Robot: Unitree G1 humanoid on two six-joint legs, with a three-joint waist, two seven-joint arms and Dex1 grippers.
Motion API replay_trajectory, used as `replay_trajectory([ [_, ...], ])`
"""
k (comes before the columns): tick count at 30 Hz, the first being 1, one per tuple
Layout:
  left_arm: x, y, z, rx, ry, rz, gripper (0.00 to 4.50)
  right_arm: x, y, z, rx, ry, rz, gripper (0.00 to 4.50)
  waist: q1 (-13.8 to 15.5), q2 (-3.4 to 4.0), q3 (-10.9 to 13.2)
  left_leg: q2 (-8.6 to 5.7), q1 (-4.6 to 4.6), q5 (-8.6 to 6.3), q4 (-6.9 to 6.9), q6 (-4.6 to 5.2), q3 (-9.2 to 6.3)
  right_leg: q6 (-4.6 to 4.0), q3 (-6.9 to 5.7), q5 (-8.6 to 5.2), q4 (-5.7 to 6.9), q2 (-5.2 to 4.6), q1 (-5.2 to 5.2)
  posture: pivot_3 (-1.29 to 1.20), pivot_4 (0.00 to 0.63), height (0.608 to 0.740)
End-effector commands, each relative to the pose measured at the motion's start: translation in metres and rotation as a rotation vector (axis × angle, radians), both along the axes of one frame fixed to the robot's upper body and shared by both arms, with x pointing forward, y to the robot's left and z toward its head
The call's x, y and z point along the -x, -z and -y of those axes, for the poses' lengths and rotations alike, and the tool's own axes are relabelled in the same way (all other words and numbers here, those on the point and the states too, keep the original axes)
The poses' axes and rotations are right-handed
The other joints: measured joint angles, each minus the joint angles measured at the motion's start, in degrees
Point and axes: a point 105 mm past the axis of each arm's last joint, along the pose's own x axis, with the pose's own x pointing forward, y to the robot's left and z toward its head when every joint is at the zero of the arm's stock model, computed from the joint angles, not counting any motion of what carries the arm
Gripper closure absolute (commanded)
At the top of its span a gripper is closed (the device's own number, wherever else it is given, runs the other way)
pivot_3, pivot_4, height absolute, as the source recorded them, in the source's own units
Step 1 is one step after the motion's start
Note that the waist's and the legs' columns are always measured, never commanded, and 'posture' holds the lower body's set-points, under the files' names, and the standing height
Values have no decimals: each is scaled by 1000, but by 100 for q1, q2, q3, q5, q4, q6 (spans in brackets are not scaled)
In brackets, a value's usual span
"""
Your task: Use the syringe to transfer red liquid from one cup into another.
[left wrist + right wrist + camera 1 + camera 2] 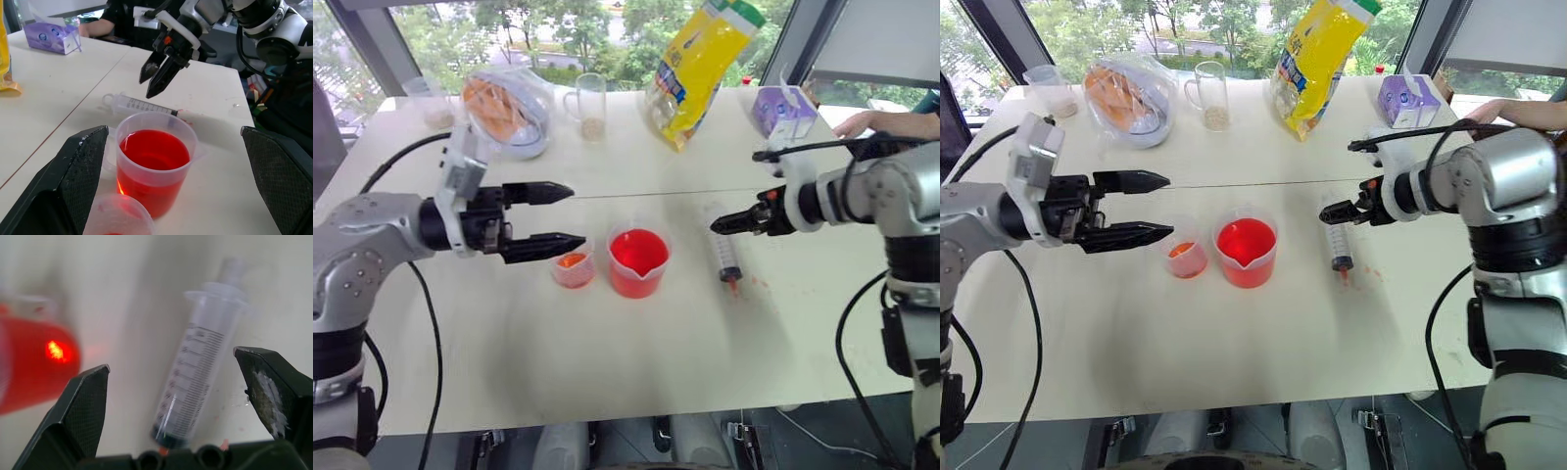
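The syringe lies flat on the white table, its orange-red tip toward the front edge, with small red spots beside it. To its left stands the wide spouted beaker, holding red liquid. Left of that stands the smaller clear cup with an orange-red patch at its bottom. My right gripper hangs open just above the syringe's back end, and in the right wrist view the barrel lies between the spread fingers. My left gripper is open and level, pointing right, just left of the small cup.
Along the table's far side are a clear bag of orange items, a glass mug with a handle, a yellow bag and a purple tissue box. A person's hand rests at the far right corner.
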Motion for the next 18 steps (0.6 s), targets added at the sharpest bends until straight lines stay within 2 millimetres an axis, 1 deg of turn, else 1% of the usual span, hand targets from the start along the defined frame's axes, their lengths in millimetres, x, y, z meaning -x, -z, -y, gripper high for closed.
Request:
replay_trajectory([
  [1, 5, -6, 2, 4, 0, 55, 0, -8, -4, -1, 36, 43, 16, 75, -10, 0, 0, 0, 0, 0, 0, 0, 0, 1, 0, 0, 1, 0, 0, 0, 150, 740],
  [4, 7, -6, 2, 15, -11, 55, 0, -13, 8, -3, 62, 72, -16, 75, -17, 0, 0, 2, 2, 0, -1, 0, -2, 2, -1, 1, 3, 4, 0, 0, 150, 740],
  [8, 9, -2, 4, 18, -23, 57, 0, -25, 30, -5, 79, 96, -50, 75, -29, 0, 0, 2, 5, 1, -1, -1, -1, 2, -1, 1, 4, 5, 1, 0, 150, 740],
  [12, 11, -2, 4, 26, -35, 58, 0, -32, 43, -7, 111, 85, -69, 75, -28, -2, -2, 2, 5, 1, -1, -1, -2, 2, -1, 1, 4, 5, 2, 0, 150, 740],
  [17, 12, -1, 4, 33, -46, 57, 0, -35, 52, -10, 147, 53, -85, 75, -45, -8, -5, 3, 14, 1, 0, -1, -3, 2, -1, 1, 4, 5, 11, 0, 150, 740],
  [18, 13, -1, 4, 34, -48, 57, 0, -35, 54, -10, 150, 49, -90, 580, -52, -10, -6, 3, 16, 1, 0, -1, -2, 2, 0, 1, 3, 5, 13, 0, 150, 740],
])
